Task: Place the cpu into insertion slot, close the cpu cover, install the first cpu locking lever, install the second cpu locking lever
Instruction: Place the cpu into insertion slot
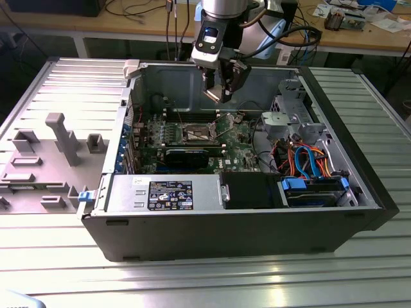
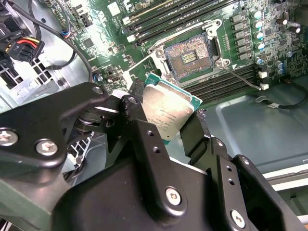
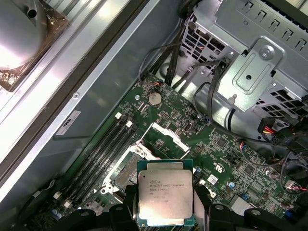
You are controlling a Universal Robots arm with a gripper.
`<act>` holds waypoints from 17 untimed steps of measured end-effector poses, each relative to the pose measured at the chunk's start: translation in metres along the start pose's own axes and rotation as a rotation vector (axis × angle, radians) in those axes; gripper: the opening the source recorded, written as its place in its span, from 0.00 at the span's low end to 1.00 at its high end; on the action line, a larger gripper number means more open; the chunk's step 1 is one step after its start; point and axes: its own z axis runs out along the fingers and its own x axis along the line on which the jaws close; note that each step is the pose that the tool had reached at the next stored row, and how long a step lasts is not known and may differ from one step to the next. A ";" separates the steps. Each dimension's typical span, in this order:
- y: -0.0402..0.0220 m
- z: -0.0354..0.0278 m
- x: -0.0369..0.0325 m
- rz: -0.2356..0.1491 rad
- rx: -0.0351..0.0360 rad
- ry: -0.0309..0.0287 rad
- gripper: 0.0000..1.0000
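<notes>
My gripper [image 1: 221,86] hangs inside the open computer case, above the green motherboard [image 1: 241,138]. It is shut on the cpu [image 2: 166,113], a flat square chip with a silver top, gripped by its two opposite edges between the black fingers [image 2: 137,118]. The cpu [image 3: 165,195] sits above and slightly to one side of the insertion slot [image 2: 190,57], whose dark pin field lies bare. The cpu cover [image 3: 166,138] stands swung open beside the insertion slot [image 3: 126,172]. A thin wire lever [image 2: 240,77] lies loose beside the socket. In the exterior view the insertion slot [image 1: 198,133] is below the gripper.
Memory slots [image 2: 231,79] flank the socket. A metal drive cage [image 1: 289,119] with coloured cables [image 1: 308,160] stands at the exterior view's right. A long black card [image 1: 186,156] and the power supply [image 1: 170,194] lie nearer the front. A grey fixture tray [image 1: 45,154] is outside the case.
</notes>
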 end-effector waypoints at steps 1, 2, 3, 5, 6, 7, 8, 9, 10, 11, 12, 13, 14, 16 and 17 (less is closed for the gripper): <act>0.0000 0.0000 0.0000 0.001 0.0000 -0.0001 0.55; 0.0000 0.0000 0.0000 0.003 0.0000 -0.0002 0.55; 0.0000 0.0000 0.0000 0.003 0.0000 -0.0002 0.55; 0.0000 0.0000 0.0000 0.004 0.0000 -0.0002 0.55; 0.0000 0.0000 0.0000 0.004 0.0000 -0.0003 0.55; 0.0000 0.0000 0.0000 0.007 0.0000 -0.0005 0.55; 0.0000 0.0000 0.0000 0.010 0.0000 -0.0007 0.55; 0.0000 0.0000 0.0000 0.010 0.0000 -0.0007 0.55; 0.0000 0.0000 0.0000 0.011 0.0000 -0.0007 0.55; 0.0000 0.0000 0.0000 0.011 0.0000 -0.0008 0.55; 0.0000 0.0000 0.0000 0.012 0.0000 -0.0008 0.55; 0.0000 0.0000 0.0000 0.012 0.0000 -0.0008 0.55; 0.0000 0.0000 0.0000 0.012 0.0000 -0.0008 0.55; 0.0000 0.0000 0.0000 0.013 0.0000 -0.0009 0.55; 0.0000 0.0000 0.0000 0.014 0.0000 -0.0009 0.55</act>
